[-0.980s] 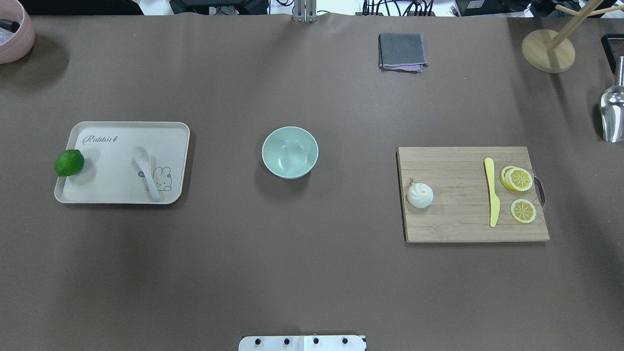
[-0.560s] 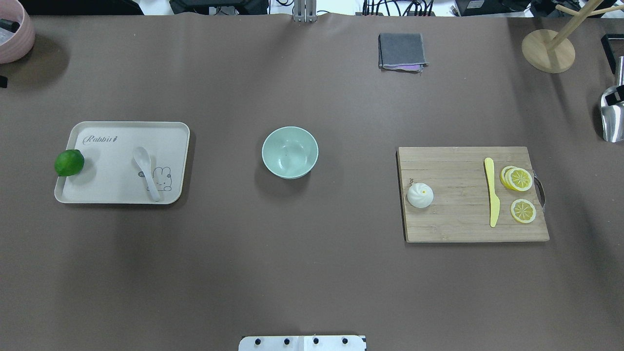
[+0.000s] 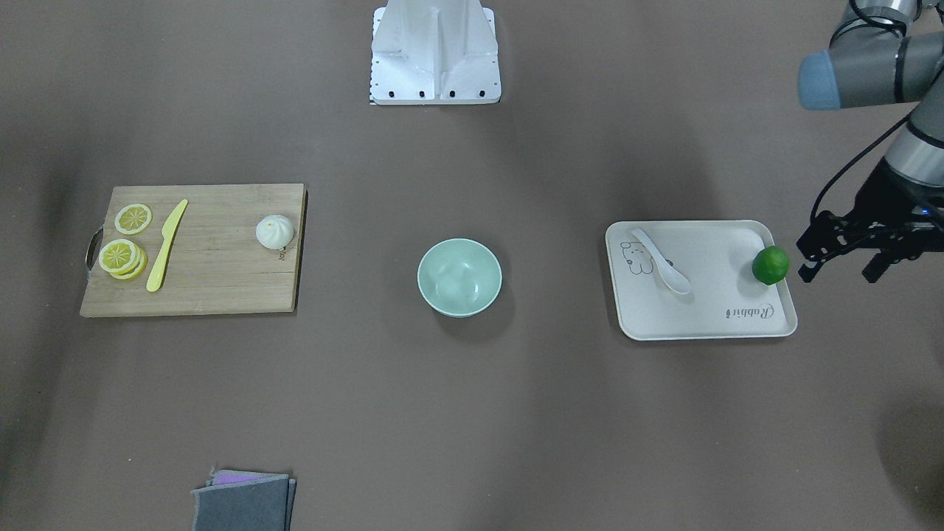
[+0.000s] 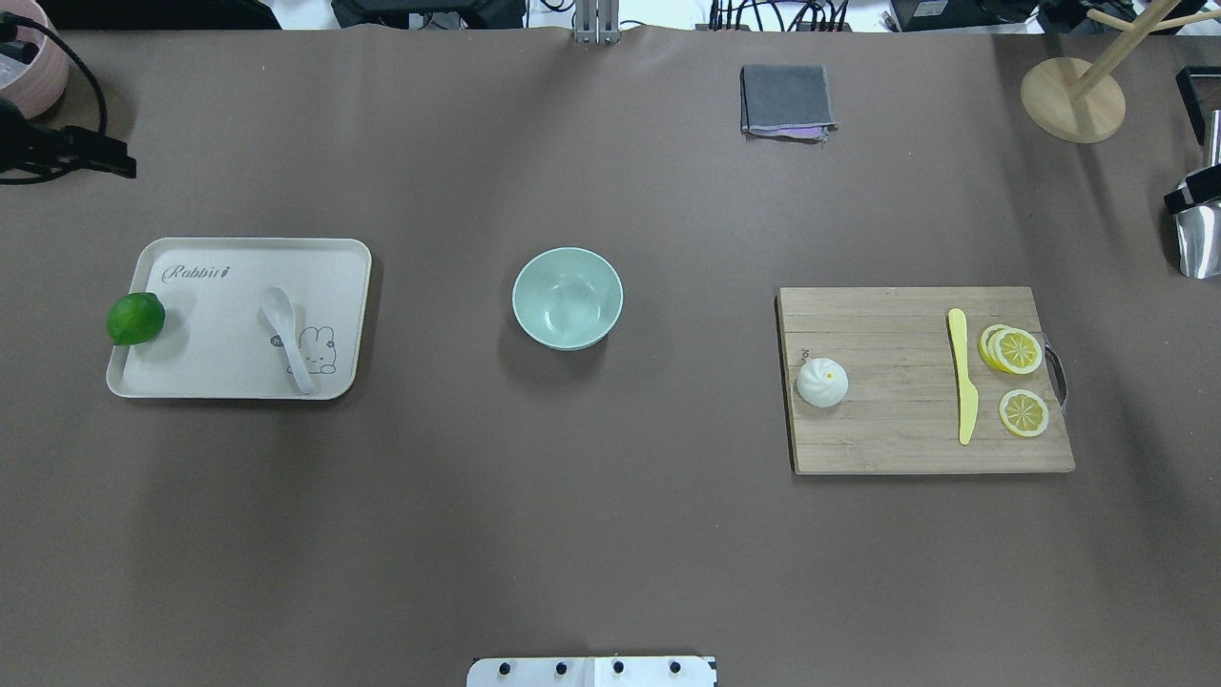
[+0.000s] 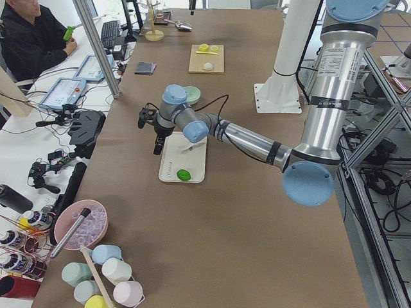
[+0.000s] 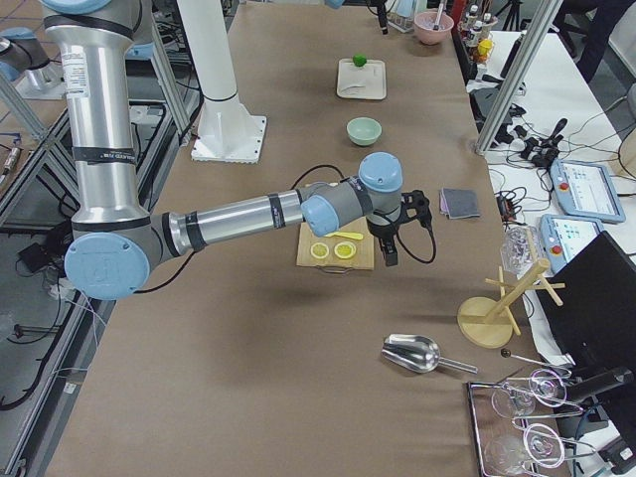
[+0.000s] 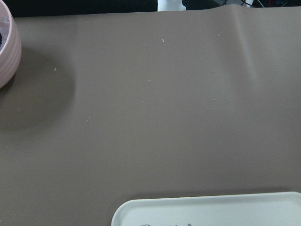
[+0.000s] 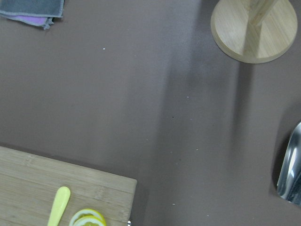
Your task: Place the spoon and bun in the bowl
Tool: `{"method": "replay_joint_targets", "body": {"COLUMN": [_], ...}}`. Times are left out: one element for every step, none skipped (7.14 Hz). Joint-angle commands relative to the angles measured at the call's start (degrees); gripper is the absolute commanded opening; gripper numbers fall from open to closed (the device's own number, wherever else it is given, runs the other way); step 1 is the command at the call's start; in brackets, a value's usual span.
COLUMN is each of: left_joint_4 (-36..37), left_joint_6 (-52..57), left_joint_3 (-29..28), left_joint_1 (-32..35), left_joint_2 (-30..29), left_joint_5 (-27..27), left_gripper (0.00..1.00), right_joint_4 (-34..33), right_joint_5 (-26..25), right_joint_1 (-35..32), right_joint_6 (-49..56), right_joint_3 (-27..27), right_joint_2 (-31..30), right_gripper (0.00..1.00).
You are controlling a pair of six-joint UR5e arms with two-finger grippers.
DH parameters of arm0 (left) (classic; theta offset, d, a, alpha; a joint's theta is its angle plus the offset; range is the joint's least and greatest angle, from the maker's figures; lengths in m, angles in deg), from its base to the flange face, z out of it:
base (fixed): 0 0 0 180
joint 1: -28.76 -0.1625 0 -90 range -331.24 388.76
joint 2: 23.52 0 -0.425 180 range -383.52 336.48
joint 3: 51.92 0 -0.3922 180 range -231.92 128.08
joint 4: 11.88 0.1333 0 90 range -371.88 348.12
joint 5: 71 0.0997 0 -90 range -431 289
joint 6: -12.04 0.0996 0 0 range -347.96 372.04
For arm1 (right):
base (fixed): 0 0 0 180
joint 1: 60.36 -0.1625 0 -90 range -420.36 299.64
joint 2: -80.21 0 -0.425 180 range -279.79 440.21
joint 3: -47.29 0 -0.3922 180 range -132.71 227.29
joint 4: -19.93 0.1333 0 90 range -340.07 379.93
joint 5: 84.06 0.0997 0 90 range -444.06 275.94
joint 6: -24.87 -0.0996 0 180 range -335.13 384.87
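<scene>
Exterior front-facing and left views show the left end effector (image 3: 838, 273) whole. Its two fingers stand spread apart, released and gripping nothing, above the brown surface (image 4: 610, 534) near the lime (image 3: 771, 265) end of the tray. The overhead exterior view catches only its tip at the left edge. The right end effector (image 6: 388, 256) shows plainly only in the exterior right view, hanging near the cutting board's corner with the lemon slices (image 4: 1013, 349). The overhead view gives only a dark sliver of it at the right edge, but it is released. The wrist views show mostly bare surface, with a strip of tray or a corner of board at their lower edges.

The wooden cutting board (image 4: 897, 429) lies on the robot's right and the cream tray (image 4: 238, 246) on its left. The bowl (image 4: 568, 298) stands between them, well apart from both. It is round, pale mint green, upright, and glossy and bare inside. The spoon (image 4: 289, 345) lies on the tray beside a printed rabbit. It is white and glossy, and its short handle points toward the robot. The bun (image 4: 822, 382) sits at the board's edge nearest the bowl. It is small, round and white, with a pleated swirl top.
</scene>
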Motion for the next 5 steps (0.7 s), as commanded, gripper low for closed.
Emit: {"method": "replay_joint_targets", "body": {"left_joint_4": [0.31,0.31,0.31,0.4,1.97], "left_joint_6": [-11.84,-17.46,-21.95,-22.6,-25.05], "left_joint_3": [1.5,1.59,1.59,1.5,1.41], "left_joint_1": [-6.57,-8.51,-11.05,-13.68,-16.15], "left_joint_2": [-0.5,-1.81,-1.82,-2.0,-2.17], "left_joint_5": [6.37,6.46,6.9,10.56,13.9], "left_gripper": [0.98,0.98,0.98,0.98,0.98], "right_joint_4": [2.43,4.7,5.68,9.95,14.61], "right_joint_5": [4.02,4.04,3.86,2.91,0.02], "right_joint_1": [0.43,0.7,1.92,4.19,7.61], "right_joint_6": [-3.21,-3.48,-9.13,-15.54,-21.61], "right_joint_3": [-0.55,-0.46,-0.64,-0.9,-0.9], "right_joint_2": [-0.56,-0.65,-0.65,-0.65,-0.65], "right_gripper": [1.0,1.0,1.0,1.0,1.0]}}
